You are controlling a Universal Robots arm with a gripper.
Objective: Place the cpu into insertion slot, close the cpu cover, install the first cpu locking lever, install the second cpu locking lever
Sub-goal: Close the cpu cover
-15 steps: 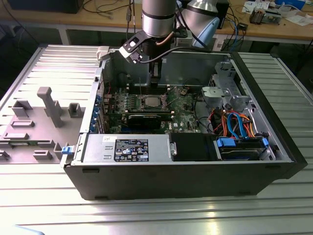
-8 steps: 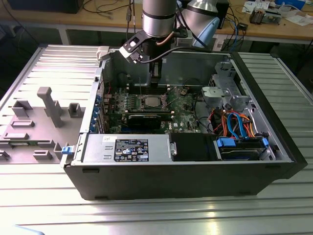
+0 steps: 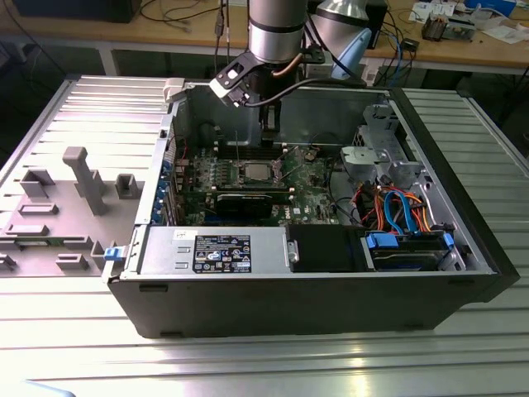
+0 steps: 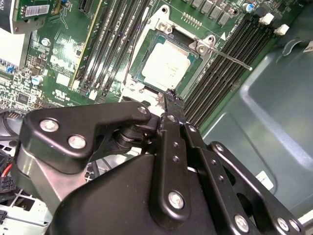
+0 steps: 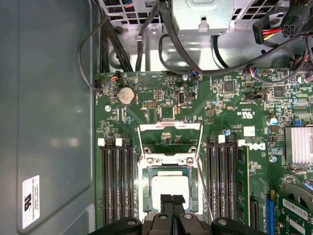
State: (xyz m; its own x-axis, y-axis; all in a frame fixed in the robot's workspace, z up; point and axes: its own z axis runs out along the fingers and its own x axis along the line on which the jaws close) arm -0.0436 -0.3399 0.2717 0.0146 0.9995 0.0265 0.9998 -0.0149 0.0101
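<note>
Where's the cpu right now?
In the first wrist view the cpu sits in the insertion slot, between the memory slots, near the gripper.

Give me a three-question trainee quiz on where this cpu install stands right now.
1. True or false: the cpu already sits in the insertion slot.
2. Pick one. The claw is nearest to: A) the coin battery, B) the cpu, C) the blue cables.
3. Fill in: the claw's jaws are ___ (open or shut).

Key: 1 true; 2 B; 3 shut.
</note>
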